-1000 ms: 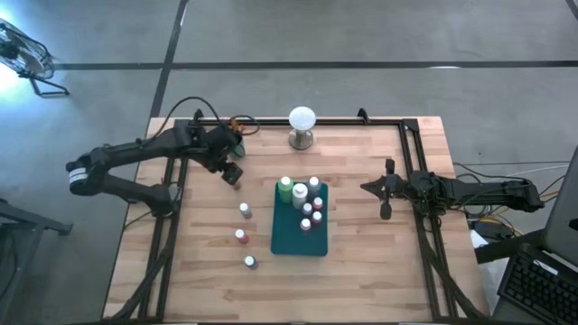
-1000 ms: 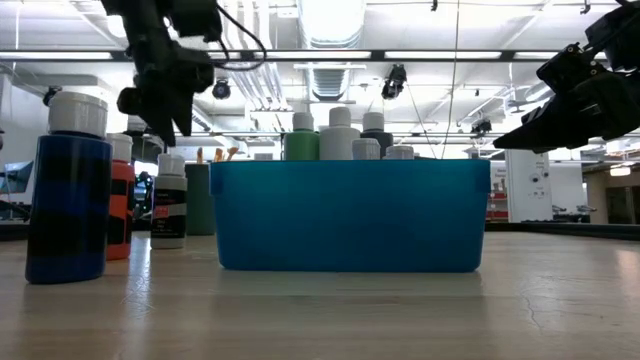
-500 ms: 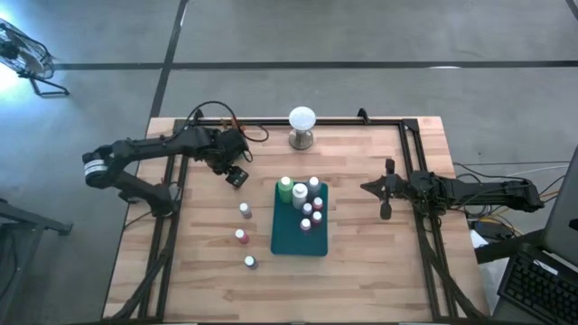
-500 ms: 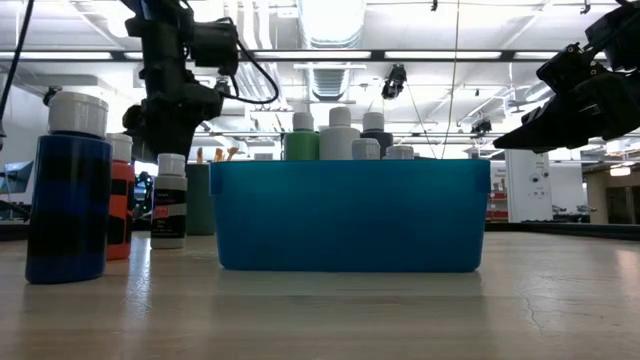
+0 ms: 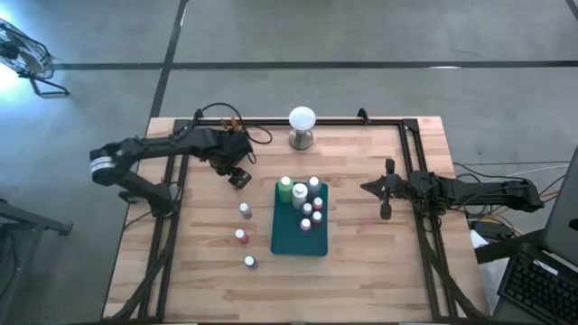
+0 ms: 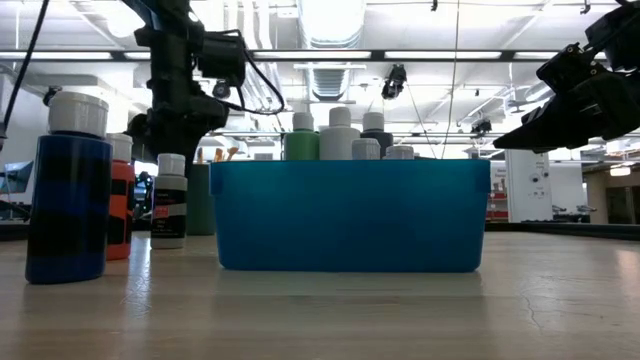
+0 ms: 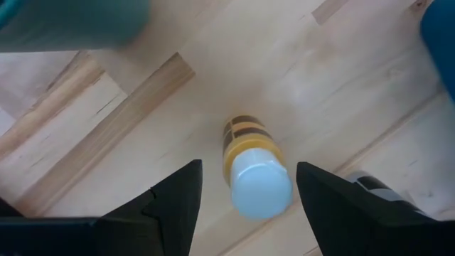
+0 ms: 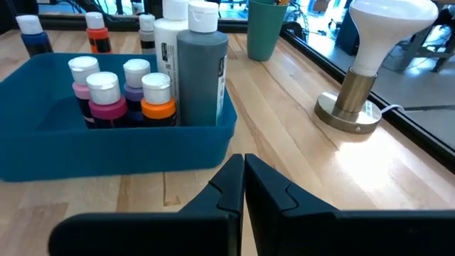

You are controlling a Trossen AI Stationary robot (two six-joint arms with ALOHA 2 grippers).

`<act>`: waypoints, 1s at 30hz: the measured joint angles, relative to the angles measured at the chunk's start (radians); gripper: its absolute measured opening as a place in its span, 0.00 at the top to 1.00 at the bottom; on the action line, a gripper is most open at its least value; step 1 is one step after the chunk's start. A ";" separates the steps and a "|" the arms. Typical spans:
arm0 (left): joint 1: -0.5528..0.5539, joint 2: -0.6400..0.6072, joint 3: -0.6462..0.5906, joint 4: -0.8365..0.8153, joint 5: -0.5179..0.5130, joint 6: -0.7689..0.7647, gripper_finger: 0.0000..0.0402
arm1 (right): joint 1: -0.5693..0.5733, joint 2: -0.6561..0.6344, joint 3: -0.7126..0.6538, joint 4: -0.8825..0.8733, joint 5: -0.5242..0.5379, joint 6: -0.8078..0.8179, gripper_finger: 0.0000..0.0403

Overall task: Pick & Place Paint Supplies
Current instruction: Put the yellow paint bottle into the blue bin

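Left wrist view shows the left claw (image 7: pixel 245 195) open above a yellow white-capped bottle (image 7: pixel 254 167) standing on the wooden surface (image 7: pixel 341 92). Off to the right, the right claw (image 5: pixel 386 190) hangs closed, empty, beside the teal tray (image 5: pixel 298 239) of bottles.

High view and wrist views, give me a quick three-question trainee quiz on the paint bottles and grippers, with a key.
1. True or false: the right gripper, waiting right of the blue tray, is shut.
2. In the left wrist view, a white-capped bottle shows between the left gripper's open fingers. Its label is: A yellow, B green, C black.
3. In the high view, how many bottles show on bare wood left of the tray?
Key: 1 true; 2 A; 3 three.
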 joint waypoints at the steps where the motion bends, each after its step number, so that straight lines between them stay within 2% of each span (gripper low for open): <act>1: 0.000 0.007 0.000 0.001 0.000 0.000 0.42 | 0.000 0.000 0.000 0.000 0.000 -0.003 0.98; 17: 0.000 0.038 0.000 0.005 0.009 0.015 0.42 | 0.000 0.000 0.000 0.000 0.000 -0.011 0.98; 30: 0.000 0.038 0.000 0.004 0.009 0.018 0.67 | 0.000 0.000 0.000 0.000 0.000 -0.002 0.98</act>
